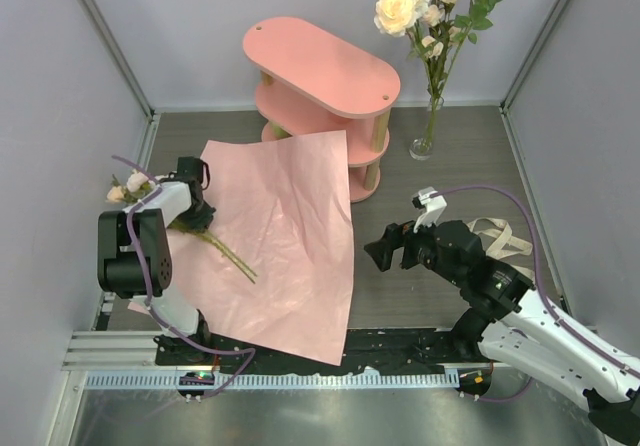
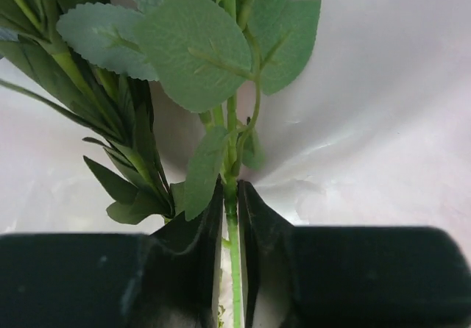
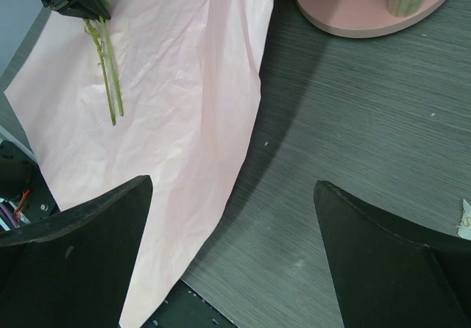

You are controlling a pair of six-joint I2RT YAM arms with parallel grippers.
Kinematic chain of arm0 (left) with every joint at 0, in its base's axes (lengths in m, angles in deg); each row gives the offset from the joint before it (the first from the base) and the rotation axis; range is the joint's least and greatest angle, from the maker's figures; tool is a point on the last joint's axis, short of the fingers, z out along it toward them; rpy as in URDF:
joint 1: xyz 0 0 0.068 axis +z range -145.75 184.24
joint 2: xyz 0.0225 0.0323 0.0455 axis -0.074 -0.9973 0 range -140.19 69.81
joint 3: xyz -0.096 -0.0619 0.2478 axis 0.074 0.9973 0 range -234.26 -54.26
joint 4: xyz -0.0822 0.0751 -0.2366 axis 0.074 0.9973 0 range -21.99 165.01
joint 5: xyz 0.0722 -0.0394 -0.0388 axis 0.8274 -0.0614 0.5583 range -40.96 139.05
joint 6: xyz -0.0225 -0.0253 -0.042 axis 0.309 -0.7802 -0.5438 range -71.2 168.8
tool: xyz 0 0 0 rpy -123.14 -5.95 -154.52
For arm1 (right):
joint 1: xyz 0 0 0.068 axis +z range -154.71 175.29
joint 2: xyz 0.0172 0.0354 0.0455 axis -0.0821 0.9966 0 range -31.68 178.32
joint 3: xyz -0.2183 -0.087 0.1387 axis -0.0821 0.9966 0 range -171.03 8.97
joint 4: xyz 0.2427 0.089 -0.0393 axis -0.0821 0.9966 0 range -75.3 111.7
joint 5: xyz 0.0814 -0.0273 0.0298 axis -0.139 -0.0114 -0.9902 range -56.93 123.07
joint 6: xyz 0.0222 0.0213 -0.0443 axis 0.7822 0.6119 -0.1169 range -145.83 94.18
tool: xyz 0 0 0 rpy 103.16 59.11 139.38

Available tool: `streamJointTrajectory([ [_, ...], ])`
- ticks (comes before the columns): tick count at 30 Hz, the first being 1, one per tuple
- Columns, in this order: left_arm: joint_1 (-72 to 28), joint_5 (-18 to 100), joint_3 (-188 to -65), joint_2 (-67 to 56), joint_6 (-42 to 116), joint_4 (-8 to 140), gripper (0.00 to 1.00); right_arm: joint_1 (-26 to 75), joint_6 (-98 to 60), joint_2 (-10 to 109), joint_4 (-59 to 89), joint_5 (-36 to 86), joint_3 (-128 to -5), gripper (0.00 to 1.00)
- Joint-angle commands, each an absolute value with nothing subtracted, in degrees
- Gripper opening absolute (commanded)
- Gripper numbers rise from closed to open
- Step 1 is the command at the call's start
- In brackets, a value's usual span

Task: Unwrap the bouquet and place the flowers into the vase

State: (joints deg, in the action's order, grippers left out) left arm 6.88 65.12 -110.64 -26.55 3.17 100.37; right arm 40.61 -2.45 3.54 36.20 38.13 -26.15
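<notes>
The bouquet is unwrapped: its pink paper (image 1: 290,236) lies flat on the table. Several roses (image 1: 420,6) stand in the clear glass vase (image 1: 424,138) at the back right. More flowers (image 1: 130,186) lie at the paper's left edge, their stems (image 1: 228,254) pointing toward the middle. My left gripper (image 1: 195,206) is over them; in the left wrist view its jaws (image 2: 232,188) pinch one green stem (image 2: 234,254) just below the leaves (image 2: 195,48). My right gripper (image 1: 385,251) hovers open and holds nothing, over bare table beside the paper's right edge (image 3: 243,159).
A pink three-tier oval shelf (image 1: 320,66) stands at the back centre, partly behind the paper's far corner. A cream ribbon (image 1: 500,236) lies on the table behind the right arm. Grey walls close in the table on three sides.
</notes>
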Motion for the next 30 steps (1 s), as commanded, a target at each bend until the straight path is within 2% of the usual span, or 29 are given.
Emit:
streamJointTrajectory([
  [1,6.88,66.62,-109.90,-26.89,2.48,97.54,0.05,40.91,-3.50,4.35,35.44,39.05,-27.33,0.98],
  [3,6.79,66.97,-109.55,-23.98,2.48,97.98,0.00,40.99,-3.41,4.79,35.88,39.48,-27.77,0.98],
  [12,6.62,59.26,-109.55,0.80,4.23,96.23,0.00,40.91,-3.68,8.04,36.50,42.56,-30.75,0.98],
  [15,6.62,50.48,-107.19,7.92,5.37,90.79,0.00,40.91,-3.59,10.85,36.32,42.56,-32.77,0.98],
  [21,6.62,15.70,-95.86,19.61,2.49,63.57,0.00,40.82,-3.24,18.39,35.27,41.25,-39.70,1.00],
  [24,4.86,4.41,-94.08,21.29,1.68,55.63,0.00,40.91,-4.11,21.92,31.77,30.13,-43.75,1.00],
  [27,-2.07,0.11,-94.77,22.08,4.57,55.96,0.00,40.91,-7.80,28.42,29.82,15.52,-49.01,1.00],
  [30,-8.48,1.05,-96.00,22.61,10.55,61.67,0.00,42.74,-8.69,35.45,30.87,12.25,-55.60,1.00],
])
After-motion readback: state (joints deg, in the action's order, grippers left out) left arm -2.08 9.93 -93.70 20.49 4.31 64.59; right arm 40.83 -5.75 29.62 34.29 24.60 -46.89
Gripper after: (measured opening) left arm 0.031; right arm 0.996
